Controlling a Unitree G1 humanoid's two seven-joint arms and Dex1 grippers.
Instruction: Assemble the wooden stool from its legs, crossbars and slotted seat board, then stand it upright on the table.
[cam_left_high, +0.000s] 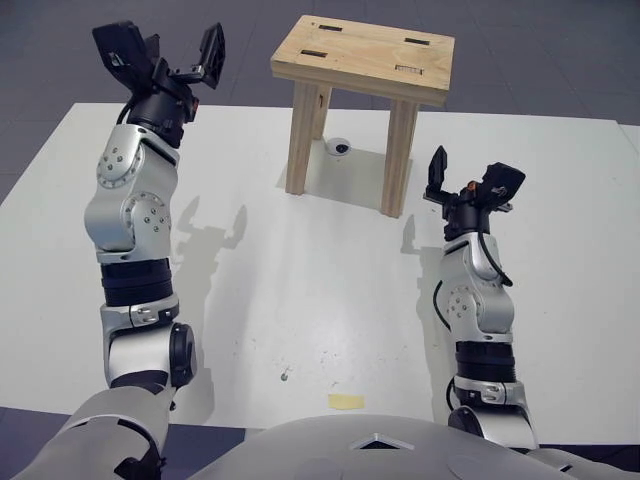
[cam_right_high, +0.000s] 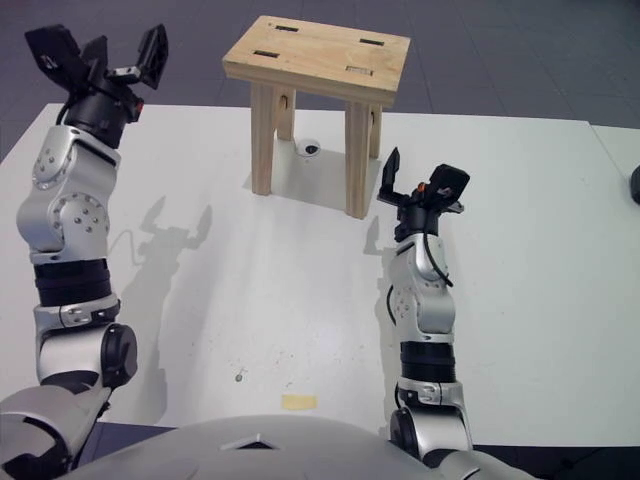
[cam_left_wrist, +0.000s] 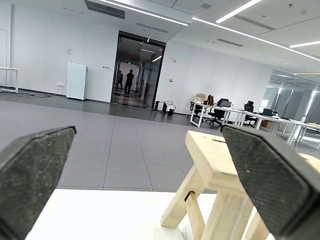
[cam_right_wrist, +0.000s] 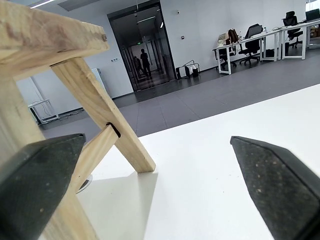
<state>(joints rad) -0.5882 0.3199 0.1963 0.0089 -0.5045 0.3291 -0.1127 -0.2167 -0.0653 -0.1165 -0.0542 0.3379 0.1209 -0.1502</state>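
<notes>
Now upright pale wooden stool (cam_left_high: 362, 70)

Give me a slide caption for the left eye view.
Assembled wooden stool upright on the white table, flanked by open left fingers and open right fingers.

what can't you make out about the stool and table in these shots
- Crossbars: eye views, seat board covers them.
- Small round object under the stool: eye views, too small to identify.
- Stool's nearer legs: left wrist view, cut by the lower edge and a pad of the left gripper.
- Dark thing at the picture's right edge: right eye view, cut off.
</notes>
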